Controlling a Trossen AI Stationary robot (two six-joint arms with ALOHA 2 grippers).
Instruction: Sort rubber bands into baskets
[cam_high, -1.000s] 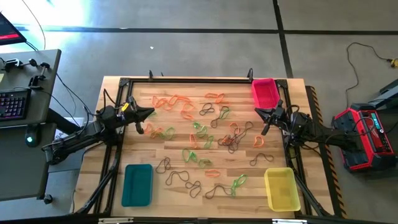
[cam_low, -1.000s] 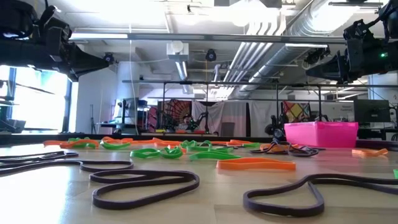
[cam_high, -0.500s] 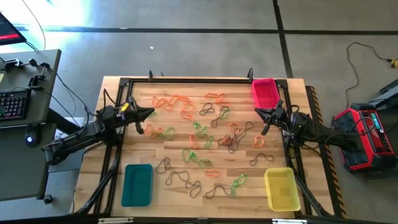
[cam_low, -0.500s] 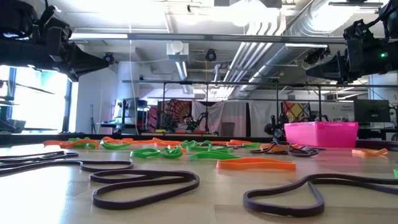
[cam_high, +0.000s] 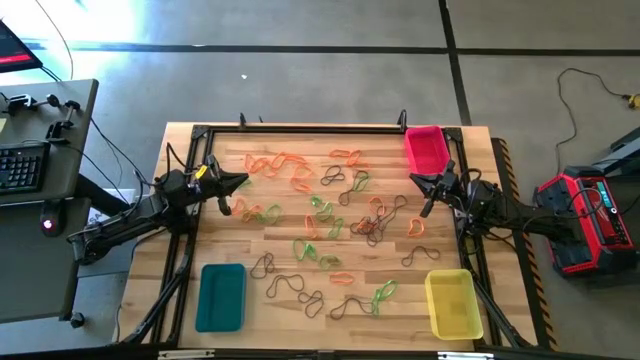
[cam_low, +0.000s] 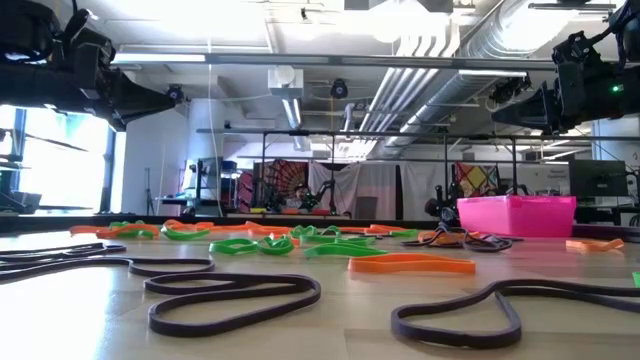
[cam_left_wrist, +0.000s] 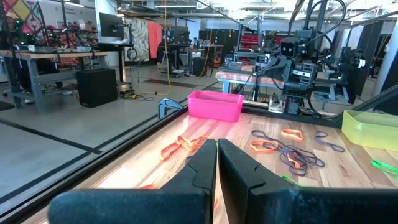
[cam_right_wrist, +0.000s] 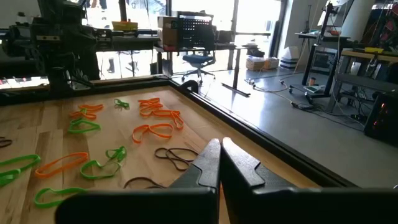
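Left gripper (cam_high: 240, 182) and right gripper (cam_high: 416, 180) pressed together, empty; teal basket (cam_high: 221, 296) unseen low.

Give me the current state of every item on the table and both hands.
Left hand: shut, empty, raised.
Right hand: shut, empty, raised.
Rubber bands: loose on table, unsorted.
Pink basket: empty.
Teal basket: empty.
Yellow basket: empty.

1. The rubber bands (cam_high: 330, 225) lie scattered across the middle of the tabletop (cam_high: 180, 270).
2. One of the baskets (cam_high: 426, 149) sits at the far right corner, another (cam_high: 221, 296) near left, a third (cam_high: 452, 303) near right.
3. The left gripper (cam_high: 240, 181) and right gripper (cam_high: 415, 179) hang at opposite sides.
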